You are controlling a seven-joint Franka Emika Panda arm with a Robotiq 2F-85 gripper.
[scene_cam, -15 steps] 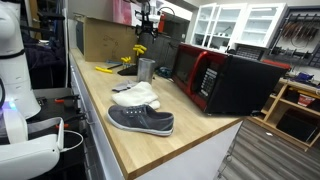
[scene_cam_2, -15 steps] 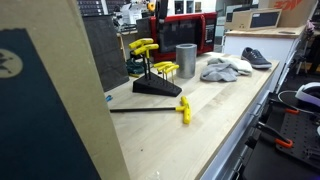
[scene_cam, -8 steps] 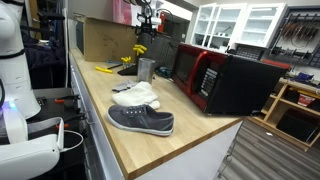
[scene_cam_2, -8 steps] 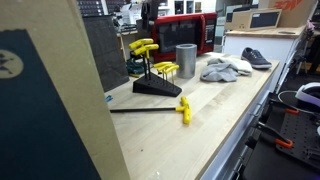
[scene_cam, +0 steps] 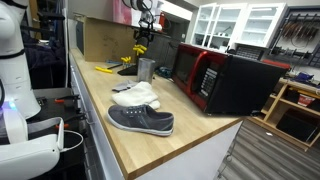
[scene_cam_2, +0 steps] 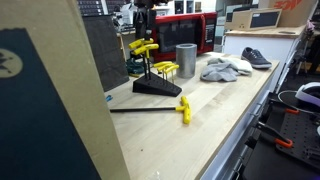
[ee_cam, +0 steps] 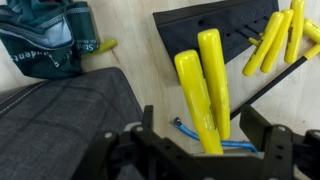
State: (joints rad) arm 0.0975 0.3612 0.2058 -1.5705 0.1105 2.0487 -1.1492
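While the gripper (scene_cam: 144, 28) hangs over the far end of the tabletop (scene_cam: 120, 140) in an exterior view, the yellow hex keys (scene_cam: 139, 48) stand just below it, behind a metal cup (scene_cam: 146, 69), and a white cloth (scene_cam: 137, 95) and a grey shoe (scene_cam: 140, 121) lie nearer to the camera. In an exterior view the gripper (scene_cam_2: 142, 24) is right above the yellow hex keys (scene_cam_2: 143, 46), which stand upright in a black stand (scene_cam_2: 157, 88), with one loose key (scene_cam_2: 184, 110) lying in front of it. In the wrist view the gripper (ee_cam: 198, 135) has its jaws apart, and two handles of the yellow hex keys (ee_cam: 205, 85) are between them, with no touch that I can see.
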